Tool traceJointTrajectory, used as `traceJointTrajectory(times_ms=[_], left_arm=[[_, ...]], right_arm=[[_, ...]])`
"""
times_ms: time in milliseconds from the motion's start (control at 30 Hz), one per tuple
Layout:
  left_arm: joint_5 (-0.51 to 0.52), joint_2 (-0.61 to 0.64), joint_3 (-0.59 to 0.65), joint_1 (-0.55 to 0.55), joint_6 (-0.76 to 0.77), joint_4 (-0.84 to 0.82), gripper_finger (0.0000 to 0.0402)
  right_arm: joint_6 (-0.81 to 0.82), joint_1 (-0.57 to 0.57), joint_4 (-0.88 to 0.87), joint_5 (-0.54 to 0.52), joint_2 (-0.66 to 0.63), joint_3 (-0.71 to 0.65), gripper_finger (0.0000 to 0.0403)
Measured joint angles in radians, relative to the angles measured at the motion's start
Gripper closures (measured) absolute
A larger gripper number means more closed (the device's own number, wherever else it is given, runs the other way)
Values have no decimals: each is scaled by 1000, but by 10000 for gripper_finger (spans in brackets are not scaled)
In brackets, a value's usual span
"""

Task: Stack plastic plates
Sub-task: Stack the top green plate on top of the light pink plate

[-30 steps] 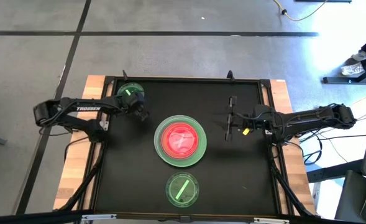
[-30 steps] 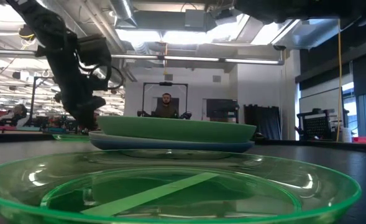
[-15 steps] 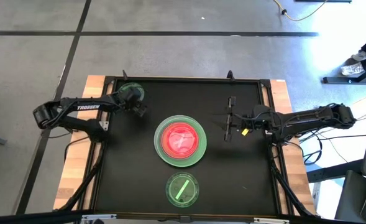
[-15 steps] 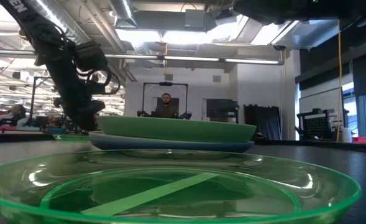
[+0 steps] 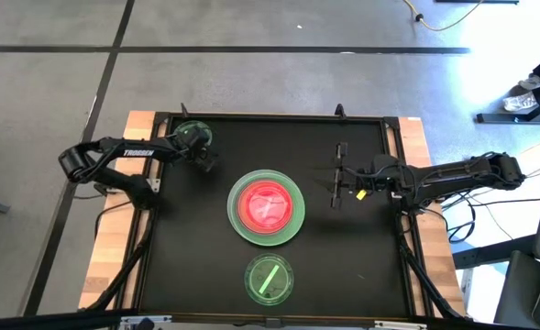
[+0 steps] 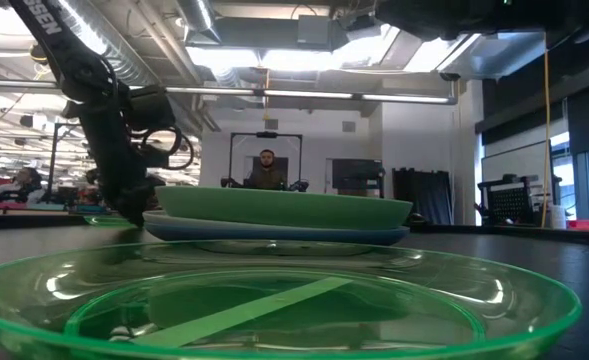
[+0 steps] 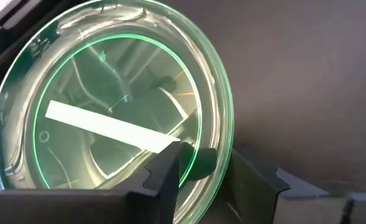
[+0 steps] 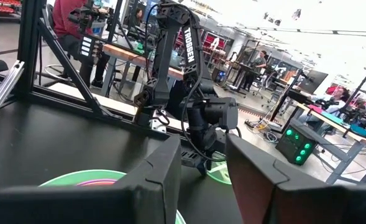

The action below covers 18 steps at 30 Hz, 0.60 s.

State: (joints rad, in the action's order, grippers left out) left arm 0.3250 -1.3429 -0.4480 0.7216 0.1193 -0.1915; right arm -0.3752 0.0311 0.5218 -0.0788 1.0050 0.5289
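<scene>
Your left gripper [image 7: 198,171] was at the far left corner of the surface [image 5: 361,247], with its fingers spread, one finger over the rim of the small green plate [image 7: 108,99] and one outside it, not yet clenched. The plate lay flat in that corner. A second small green plate [image 5: 269,279] lay near the near edge, and the stack [image 5: 267,207], with a red plate on top of a large green one, stood at the middle.

This plate looked thin, light and stiff, and its glossy plastic is probably slippery. I think you should take it at the rim only, with a firm pinch, because it may tilt or slide out.

Your right gripper [image 5: 336,188] waited right of the stack, fingers spread and holding nothing.
</scene>
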Motion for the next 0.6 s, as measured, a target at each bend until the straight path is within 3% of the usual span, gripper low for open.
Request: traceJointTrajectory(times_ms=[133, 400, 600], left_arm=[[1, -4, 0, 0, 0, 20, 298], [6, -5, 1, -1, -28, 32, 393], [12, -4, -14, -43, -25, 8, 393]], right_arm=[[0, 0, 0, 0, 0, 0, 281], [0, 0, -15, 0, 0, 0, 281], [0, 0, -23, 0, 0, 0, 281]])
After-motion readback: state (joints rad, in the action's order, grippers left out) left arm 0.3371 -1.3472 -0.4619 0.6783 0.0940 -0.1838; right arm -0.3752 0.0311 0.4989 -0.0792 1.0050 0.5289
